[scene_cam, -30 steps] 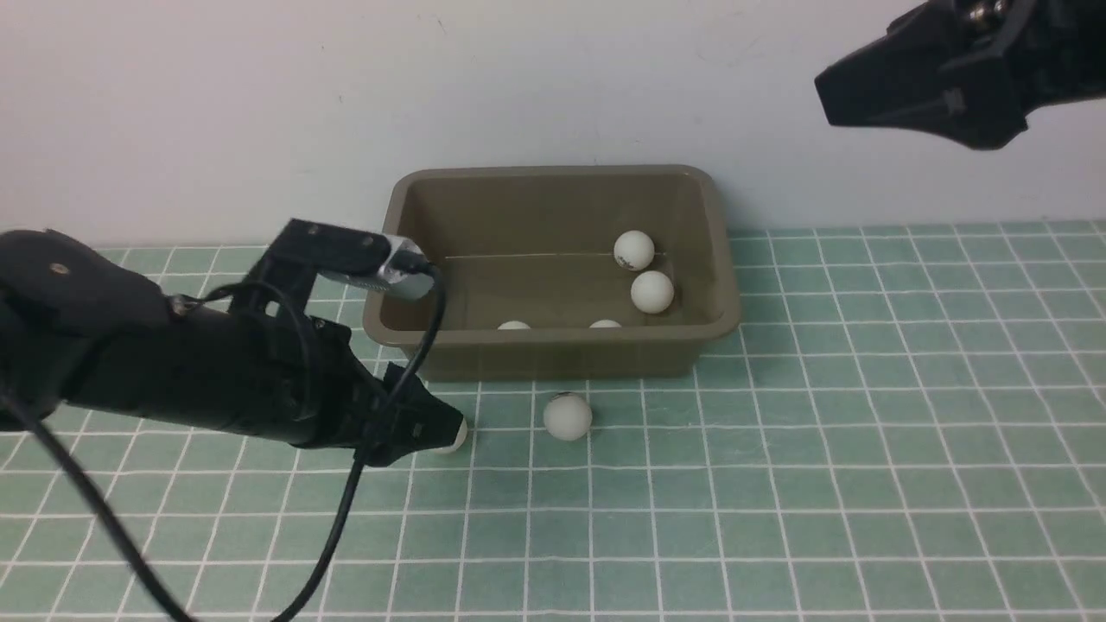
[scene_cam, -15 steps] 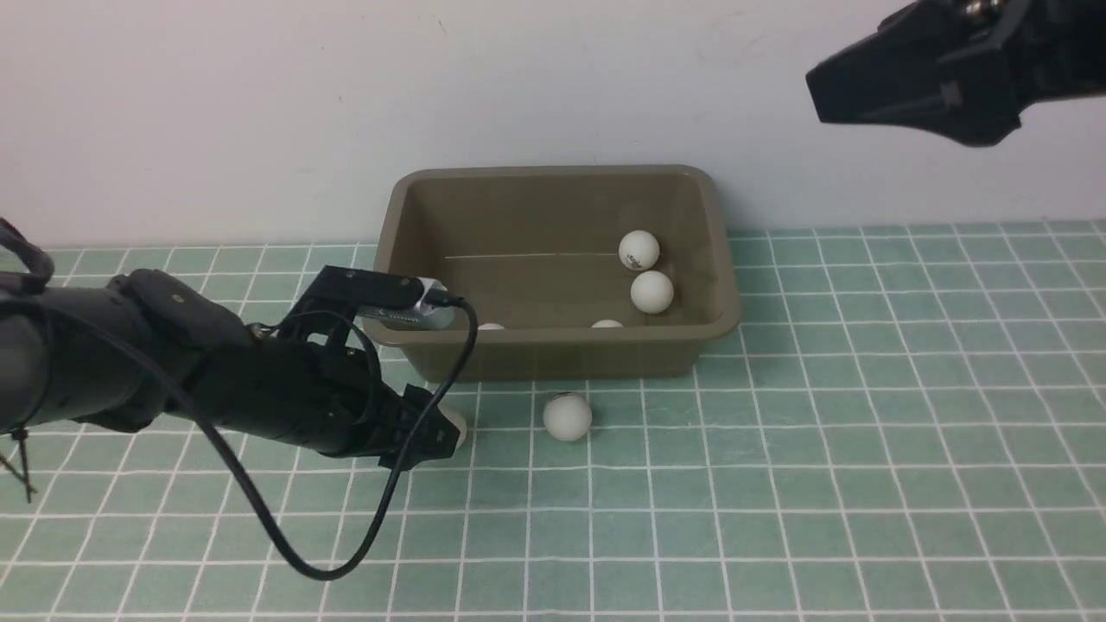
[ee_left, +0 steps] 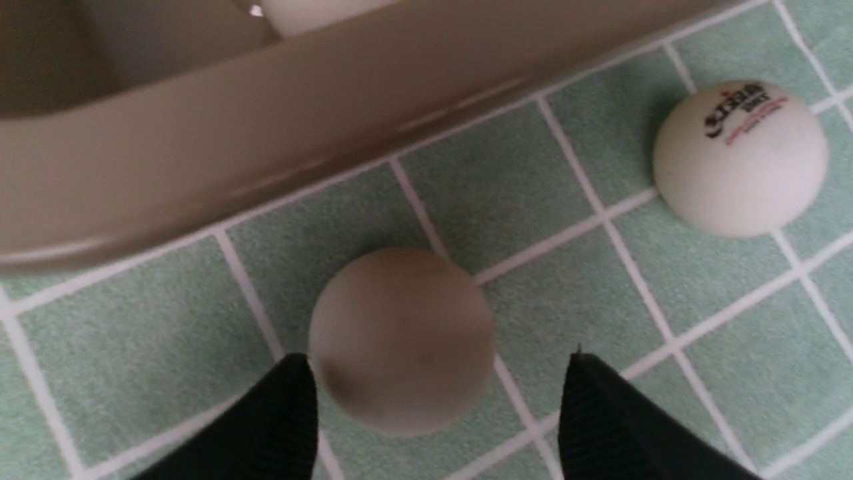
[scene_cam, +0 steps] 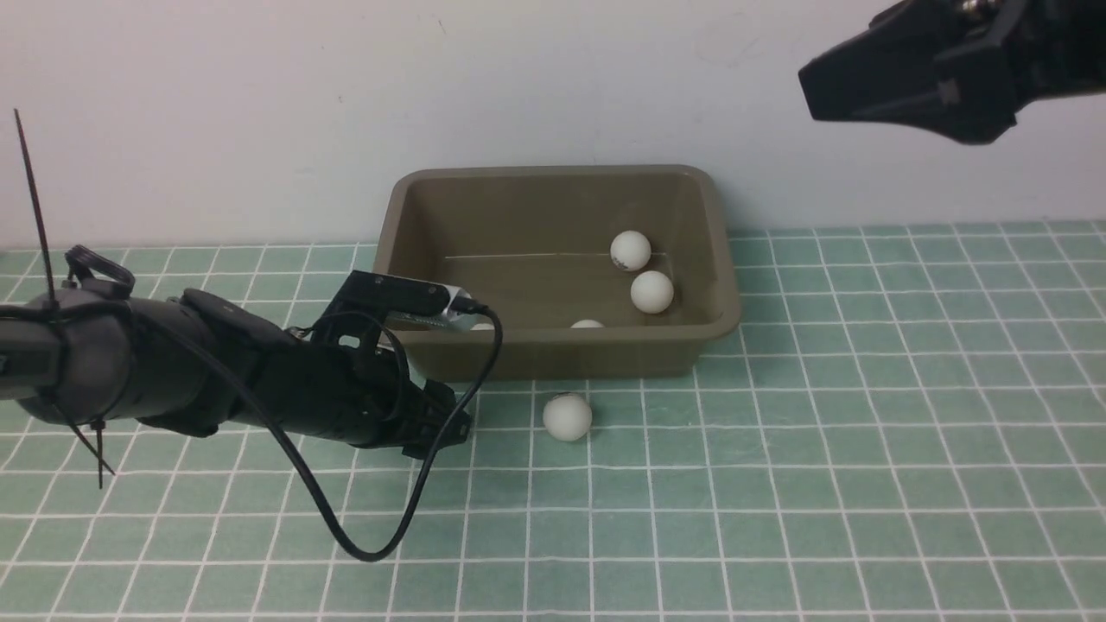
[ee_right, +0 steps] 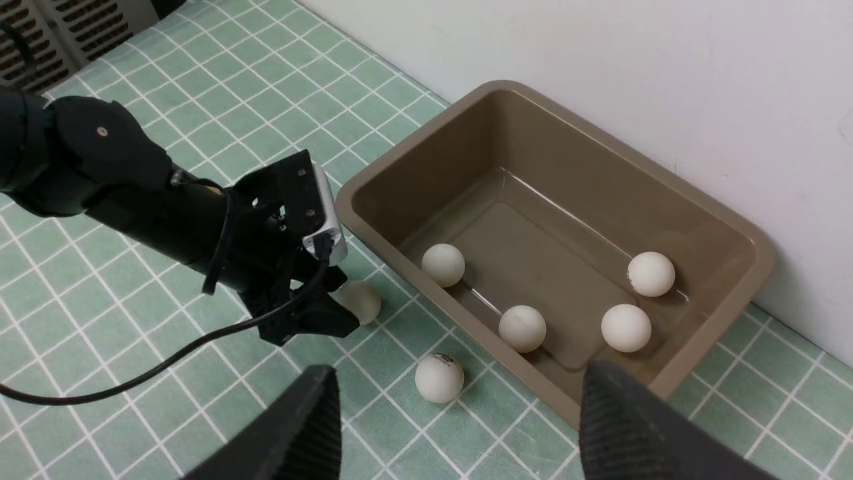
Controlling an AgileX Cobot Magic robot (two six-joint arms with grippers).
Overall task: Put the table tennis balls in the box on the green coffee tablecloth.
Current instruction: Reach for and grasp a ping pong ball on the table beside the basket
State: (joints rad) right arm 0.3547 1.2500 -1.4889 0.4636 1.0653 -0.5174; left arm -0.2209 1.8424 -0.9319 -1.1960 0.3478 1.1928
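The olive-brown box (scene_cam: 553, 350) stands on the green coffee tablecloth (scene_cam: 864, 432) against the wall. Several table tennis balls lie inside it, for example one ball (ee_right: 522, 328) and another (scene_cam: 651, 291). Two balls lie on the cloth before the box's near wall. My left gripper (ee_left: 436, 360) is open and low over the cloth, and a plain ball (ee_left: 402, 340) sits between its fingertips with a gap at one side. The arm hides that ball in the front view. A logo ball (scene_cam: 567, 416) lies just right of it. My right gripper (scene_cam: 812, 86) hangs open high above the box's right end, empty.
The box's near wall (ee_left: 266, 133) runs close behind the left gripper's ball. A black cable (scene_cam: 380, 544) loops from the left wrist down onto the cloth. The white wall (scene_cam: 259, 104) stands right behind the box.
My left arm has sunk lower and reached further right, so its gripper now covers the ball at its tip. Balls inside the box rolled slightly left. The right gripper drifted a little left.
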